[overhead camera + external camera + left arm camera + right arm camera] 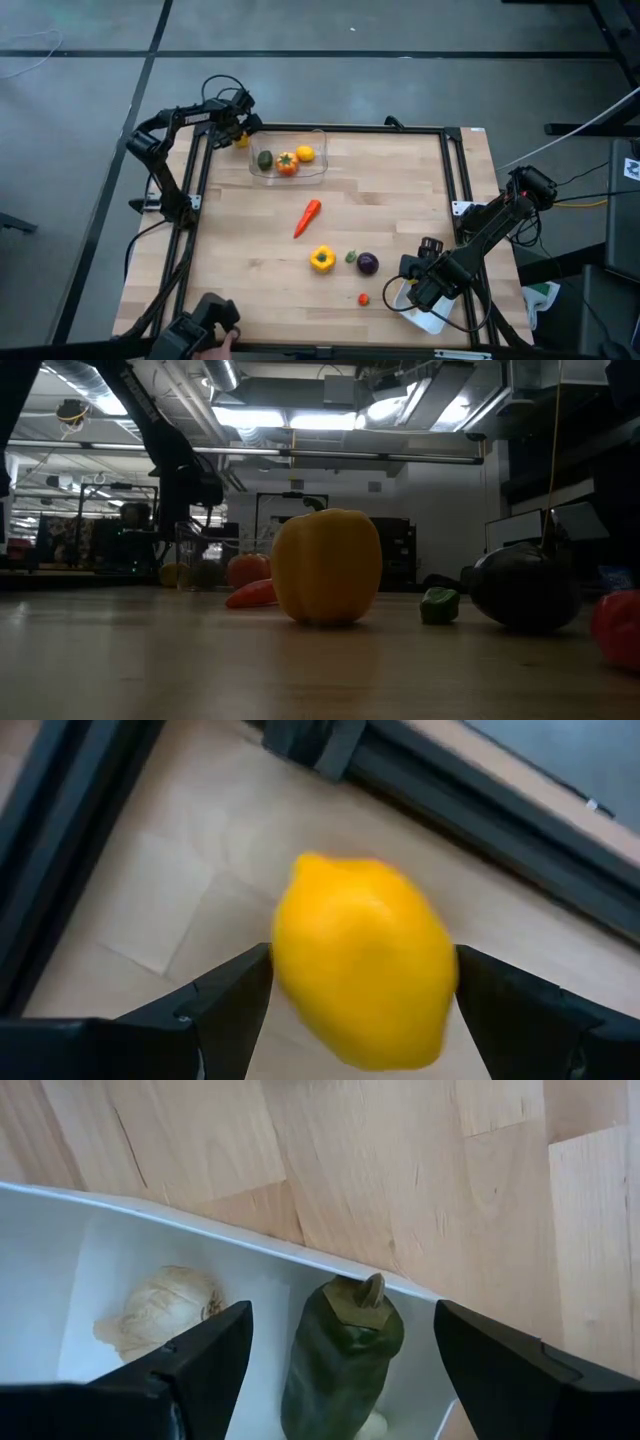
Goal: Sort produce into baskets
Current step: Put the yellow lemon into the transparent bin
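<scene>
In white tray (200,1240), green pepper (340,1355) stem-outward.

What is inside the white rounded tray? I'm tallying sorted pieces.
In the white rounded tray: a white garlic bulb and a dark green pepper. The right gripper above it hides the rest.

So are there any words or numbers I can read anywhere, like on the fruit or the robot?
One word can be read.
The left arm carries a pale strip of lettering that reads "TROSSEN".
A black-and-white tag at the right edge is too small to read.
The lemon, yellow pepper and white tray carry no writing.
</scene>
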`<state>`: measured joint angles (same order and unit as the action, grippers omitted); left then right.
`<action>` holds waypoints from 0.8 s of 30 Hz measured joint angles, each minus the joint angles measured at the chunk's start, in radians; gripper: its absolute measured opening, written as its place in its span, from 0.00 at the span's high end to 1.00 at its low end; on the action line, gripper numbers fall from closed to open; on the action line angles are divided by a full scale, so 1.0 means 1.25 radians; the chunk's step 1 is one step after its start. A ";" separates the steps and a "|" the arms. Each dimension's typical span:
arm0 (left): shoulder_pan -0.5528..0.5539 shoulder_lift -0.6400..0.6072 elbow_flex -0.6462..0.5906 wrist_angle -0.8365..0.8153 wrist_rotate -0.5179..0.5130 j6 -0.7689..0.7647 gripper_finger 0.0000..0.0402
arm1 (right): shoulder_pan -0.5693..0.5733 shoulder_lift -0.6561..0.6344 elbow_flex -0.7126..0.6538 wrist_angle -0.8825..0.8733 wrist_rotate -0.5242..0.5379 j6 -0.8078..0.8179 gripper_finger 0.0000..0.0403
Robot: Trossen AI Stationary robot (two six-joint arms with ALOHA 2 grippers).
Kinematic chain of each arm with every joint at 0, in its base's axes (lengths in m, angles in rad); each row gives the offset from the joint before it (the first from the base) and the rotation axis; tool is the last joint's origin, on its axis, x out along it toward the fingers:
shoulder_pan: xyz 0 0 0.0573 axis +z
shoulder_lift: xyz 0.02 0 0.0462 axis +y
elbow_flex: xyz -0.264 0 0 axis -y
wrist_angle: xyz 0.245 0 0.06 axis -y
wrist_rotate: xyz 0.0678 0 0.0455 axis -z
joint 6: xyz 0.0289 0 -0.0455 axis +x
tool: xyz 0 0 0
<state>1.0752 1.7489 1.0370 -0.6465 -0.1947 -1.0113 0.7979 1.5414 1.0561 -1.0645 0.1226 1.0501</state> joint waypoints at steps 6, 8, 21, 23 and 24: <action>0.005 0.000 0.001 0.021 -0.005 0.031 0.31 | 0.000 0.000 0.000 0.000 0.001 0.000 0.23; 0.005 0.000 0.001 0.023 -0.005 0.030 0.35 | 0.000 0.000 0.000 0.000 0.001 0.000 0.23; 0.005 0.000 0.001 0.028 -0.006 0.062 0.46 | 0.000 0.000 0.000 0.000 0.001 0.000 0.23; 0.005 0.000 0.001 0.028 -0.006 0.080 0.45 | 0.000 0.000 0.000 0.000 0.001 0.000 0.23; 0.005 0.000 0.001 0.028 -0.004 0.085 0.45 | 0.000 0.000 0.000 0.000 0.001 0.000 0.23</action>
<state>1.0809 1.7485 1.0386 -0.6113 -0.1992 -0.9047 0.7980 1.5414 1.0561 -1.0641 0.1234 1.0500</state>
